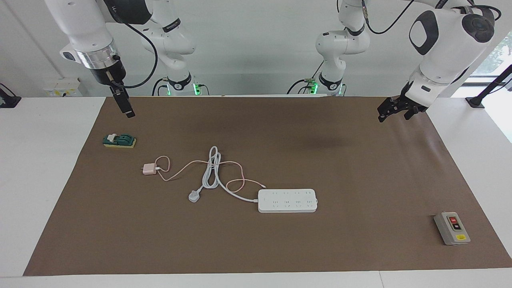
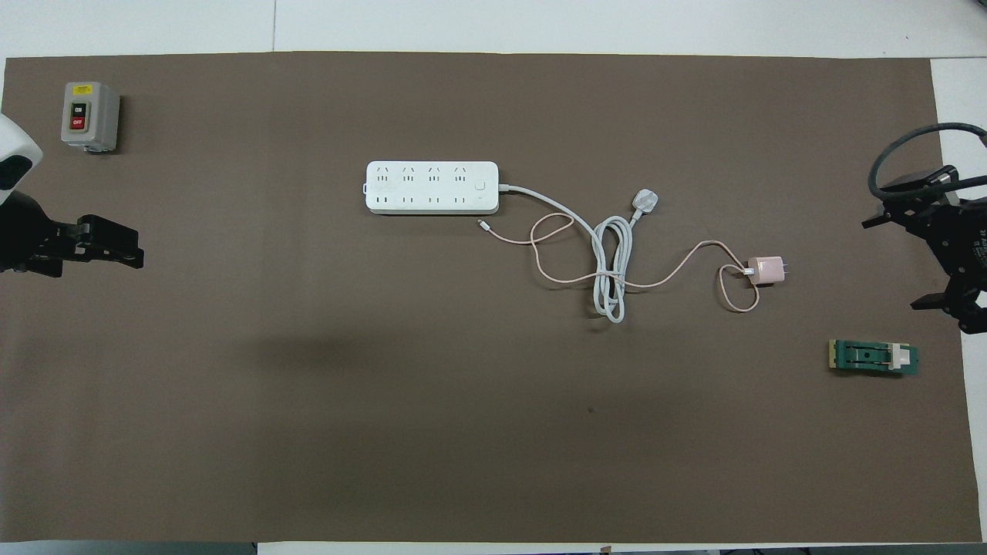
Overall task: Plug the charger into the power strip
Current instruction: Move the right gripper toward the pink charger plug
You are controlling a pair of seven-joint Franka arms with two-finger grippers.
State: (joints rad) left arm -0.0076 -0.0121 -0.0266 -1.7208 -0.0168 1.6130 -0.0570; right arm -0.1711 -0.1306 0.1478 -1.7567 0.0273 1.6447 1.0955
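The charger (image 1: 150,169) is lying on the brown mat (image 1: 360,172) that is covering the desk (image 1: 40,180), toward the right arm's end, with its thin pink cable (image 1: 236,182) looping away from it and crossing the coiled white cord (image 1: 212,170) before ending just beside the power strip (image 1: 287,200). The power strip is resting flat near the middle of the mat, sockets facing up, farther from the robots than the charger, and its thick cord is running back to a white three-pin plug (image 1: 194,196) lying on the mat between the two. The right hand (image 1: 127,107) is hanging in the air over the mat's edge at its own end, above a small green block (image 1: 119,141), with its fingers spread and gripping nothing. The left hand (image 1: 394,110) is hovering over the mat's edge at the other end, fingers likewise spread apart and empty. A grey switch box (image 1: 452,228) with red and black buttons is sitting at the left arm's end, farther from the robots than the strip.
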